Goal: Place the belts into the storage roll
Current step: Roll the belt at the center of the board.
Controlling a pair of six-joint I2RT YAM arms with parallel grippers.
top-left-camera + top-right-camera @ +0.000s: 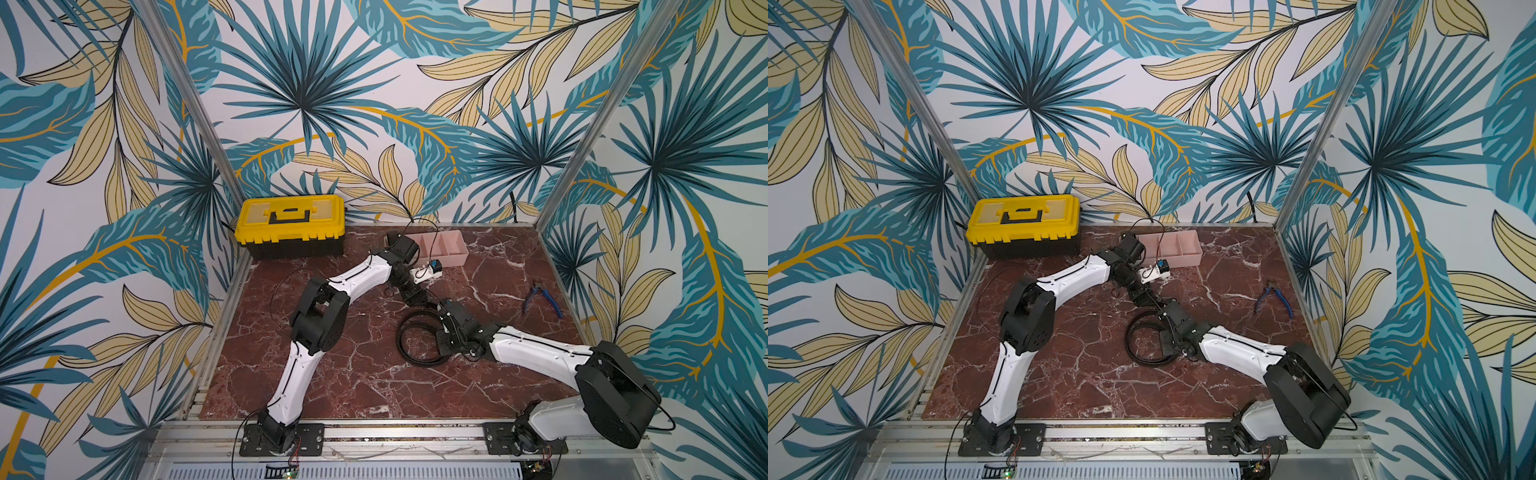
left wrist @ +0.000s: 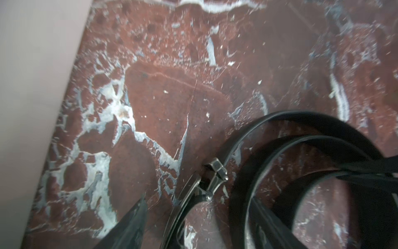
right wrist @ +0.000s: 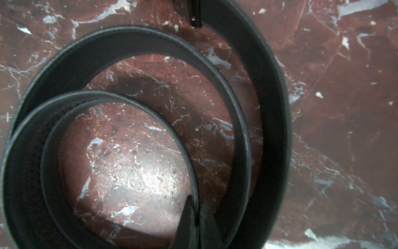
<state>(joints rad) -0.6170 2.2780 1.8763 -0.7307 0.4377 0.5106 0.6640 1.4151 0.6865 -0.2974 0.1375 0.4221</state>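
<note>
A black belt (image 1: 401,337) (image 1: 1130,337) lies in a loose coil of several turns on the red marble table, in front of the storage roll (image 1: 451,248) (image 1: 1185,248), a pale pink divided tray at the back. My right gripper (image 3: 196,207) is shut on the innermost turn of the belt (image 3: 129,41), which stands on edge between the fingers. My left gripper (image 2: 193,232) hangs open over the belt's metal buckle (image 2: 217,174), with one finger (image 2: 129,226) showing on each side of it. In the left wrist view the storage roll's pink wall (image 2: 32,86) is close by.
A yellow-and-black toolbox (image 1: 291,224) stands at the back left corner. Blue-handled pliers (image 1: 542,299) lie near the right wall. Both arms meet over the middle of the table (image 1: 353,374), and patterned walls close it in on three sides.
</note>
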